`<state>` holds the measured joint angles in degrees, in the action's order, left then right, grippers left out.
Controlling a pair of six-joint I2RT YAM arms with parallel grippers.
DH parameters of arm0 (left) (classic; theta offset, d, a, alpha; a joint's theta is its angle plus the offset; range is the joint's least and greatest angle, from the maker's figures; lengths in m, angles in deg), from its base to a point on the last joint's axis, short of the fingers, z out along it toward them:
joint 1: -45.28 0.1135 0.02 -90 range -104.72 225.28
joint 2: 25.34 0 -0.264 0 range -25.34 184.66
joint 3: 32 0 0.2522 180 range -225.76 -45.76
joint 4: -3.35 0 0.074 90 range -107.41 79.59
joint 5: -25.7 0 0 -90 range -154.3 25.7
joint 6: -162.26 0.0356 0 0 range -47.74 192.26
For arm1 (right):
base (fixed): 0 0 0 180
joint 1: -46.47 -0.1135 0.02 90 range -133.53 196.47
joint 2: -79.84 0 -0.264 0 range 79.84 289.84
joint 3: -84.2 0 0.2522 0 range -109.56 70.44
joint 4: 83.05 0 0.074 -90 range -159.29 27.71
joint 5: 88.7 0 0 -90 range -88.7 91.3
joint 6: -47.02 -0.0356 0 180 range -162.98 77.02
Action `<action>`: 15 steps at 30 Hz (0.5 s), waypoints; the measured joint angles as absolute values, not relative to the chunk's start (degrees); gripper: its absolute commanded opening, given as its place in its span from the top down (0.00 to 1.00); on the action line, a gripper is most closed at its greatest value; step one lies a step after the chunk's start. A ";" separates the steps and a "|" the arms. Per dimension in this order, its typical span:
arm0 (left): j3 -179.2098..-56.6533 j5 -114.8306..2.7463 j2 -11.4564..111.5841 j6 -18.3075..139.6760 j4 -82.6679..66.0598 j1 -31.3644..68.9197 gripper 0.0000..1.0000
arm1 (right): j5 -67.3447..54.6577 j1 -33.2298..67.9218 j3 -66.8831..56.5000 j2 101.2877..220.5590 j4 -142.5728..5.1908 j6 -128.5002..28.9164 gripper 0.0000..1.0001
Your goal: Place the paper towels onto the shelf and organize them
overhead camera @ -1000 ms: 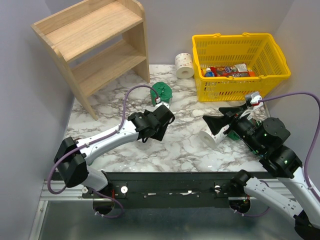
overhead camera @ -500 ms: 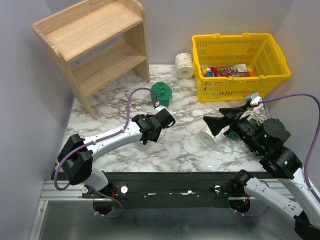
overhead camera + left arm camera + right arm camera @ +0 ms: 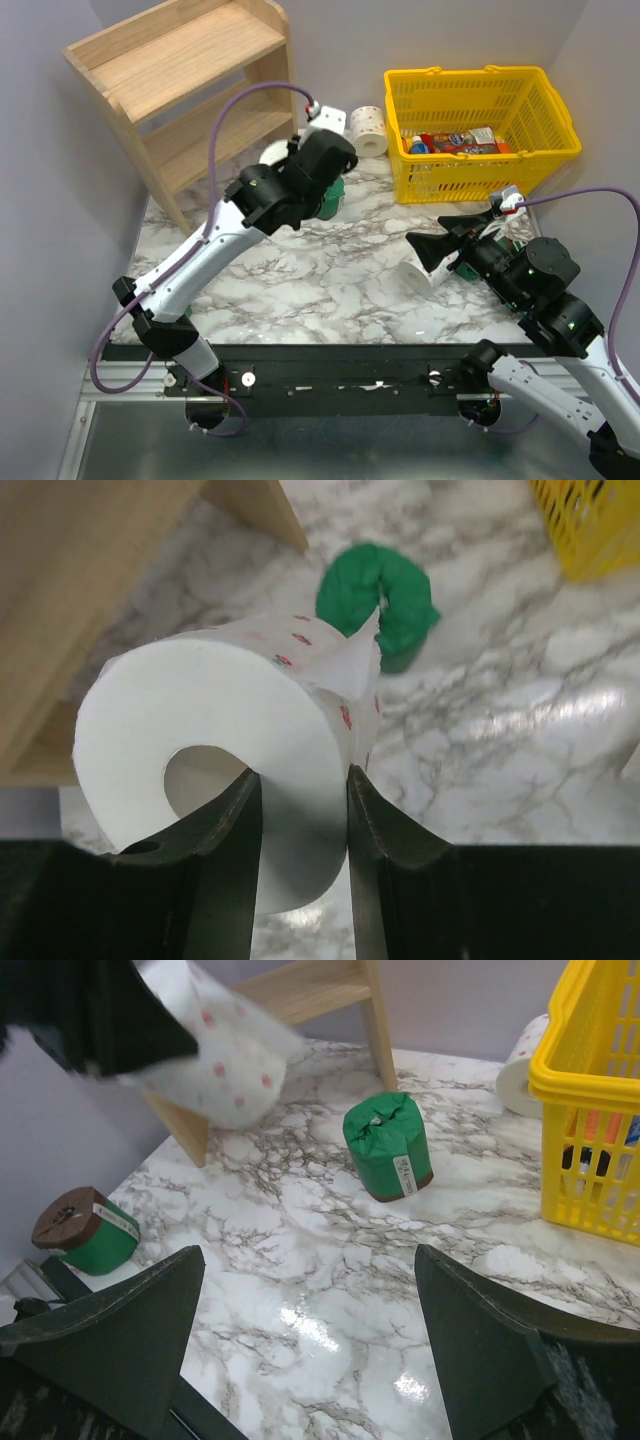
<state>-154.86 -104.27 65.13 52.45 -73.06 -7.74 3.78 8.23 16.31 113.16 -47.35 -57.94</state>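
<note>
Left gripper (image 3: 300, 776) around pink-spotted roll (image 3: 200, 695)

One spotted white roll (image 3: 150, 710) hangs in the air beside the wooden shelf (image 3: 190, 55); a green roll (image 3: 385, 1150) stands upright nearby.

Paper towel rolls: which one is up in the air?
The white spotted roll pinched in the left gripper, beside the shelf. The green roll and the white roll by the basket rest on the table.
</note>
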 measured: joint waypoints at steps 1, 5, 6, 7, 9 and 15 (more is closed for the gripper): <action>-159.17 -106.17 65.77 54.18 -73.00 -7.74 0.67 | 3.76 8.23 16.31 113.16 -47.35 -57.94 0.06; -172.72 -115.02 67.12 63.86 -70.85 -7.72 0.66 | 3.73 8.23 16.31 113.14 -47.35 -57.94 0.06; -173.66 -117.40 66.95 67.20 -69.02 -7.52 0.66 | 3.73 8.23 16.31 113.10 -47.35 -57.94 0.06; -174.16 -119.48 66.90 70.88 -66.79 -7.19 0.66 | 3.71 8.23 16.31 113.05 -47.35 -57.96 0.06; -174.36 -122.93 67.10 77.72 -61.56 -6.16 0.66 | 3.71 8.23 16.29 112.86 -47.33 -57.94 0.06; -174.42 -128.36 69.31 95.36 -44.62 -0.31 0.63 | 3.69 8.23 16.05 111.83 -47.29 -57.96 0.06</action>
<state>-174.42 -128.36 69.31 95.36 -44.62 -0.31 3.69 8.23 16.05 111.83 -47.29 -57.96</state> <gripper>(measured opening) 0.419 0.940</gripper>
